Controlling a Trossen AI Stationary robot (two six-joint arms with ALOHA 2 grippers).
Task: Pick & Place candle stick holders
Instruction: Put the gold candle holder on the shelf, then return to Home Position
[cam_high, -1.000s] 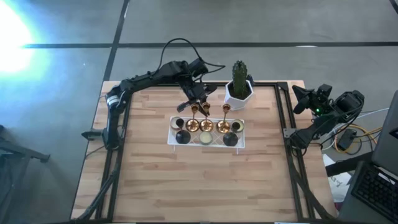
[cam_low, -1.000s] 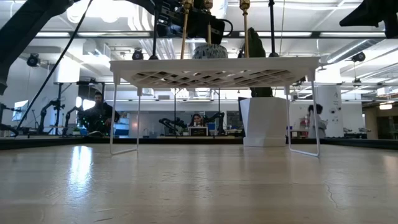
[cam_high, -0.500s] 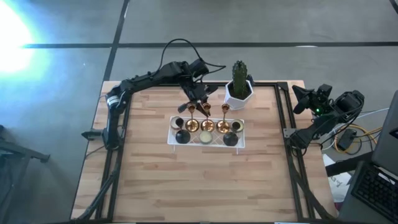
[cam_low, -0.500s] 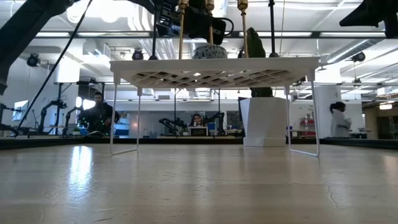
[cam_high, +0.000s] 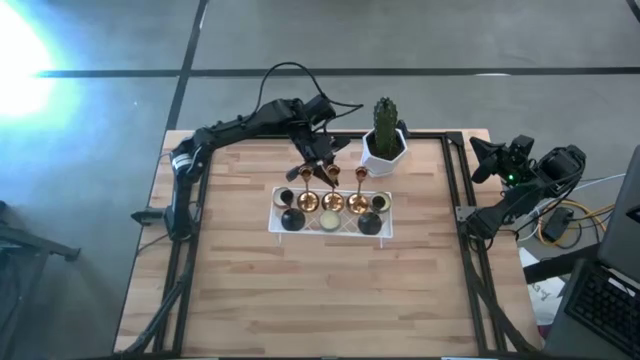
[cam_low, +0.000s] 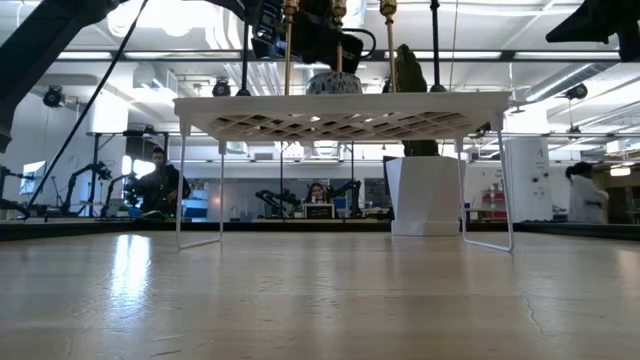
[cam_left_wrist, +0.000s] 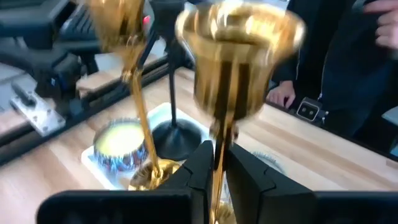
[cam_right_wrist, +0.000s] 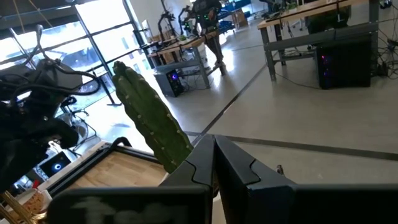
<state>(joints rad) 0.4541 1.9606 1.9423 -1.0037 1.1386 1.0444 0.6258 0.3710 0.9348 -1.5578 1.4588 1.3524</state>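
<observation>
A white wire rack (cam_high: 275, 222) stands mid-table and shows from the side in the low view (cam_low: 340, 112). On it stand three gold candle stick holders (cam_high: 332, 200) in a row, two black ones (cam_high: 292, 218) (cam_high: 370, 222) and flat tealights (cam_high: 330, 220). My left gripper (cam_high: 320, 163) reaches in from the far side and is shut on one gold holder (cam_left_wrist: 239, 56). A second gold holder (cam_left_wrist: 142, 118) stands close beside it. My right gripper (cam_high: 487, 160) waits past the table's right edge, shut and empty (cam_right_wrist: 214, 155). My left gripper pinches the gold holder's thin stem (cam_left_wrist: 219, 140) between its two fingers, below the top cup. The holder stands upright in the hold, cup up. The fingers hide its base, so I cannot tell whether it is lifted off the rack.
A white geometric pot with a green cactus (cam_high: 383, 148) stands just beyond the rack's far right corner, close to my left gripper. A tealight (cam_left_wrist: 121, 140) and a black holder's base (cam_left_wrist: 177, 140) lie behind the held stem. People show in the room beyond the table.
The leftmost gold stem has shifted a little toward the table's left, and the rack has edged slightly the same way. My left gripper has stayed shut by the gold holders.
</observation>
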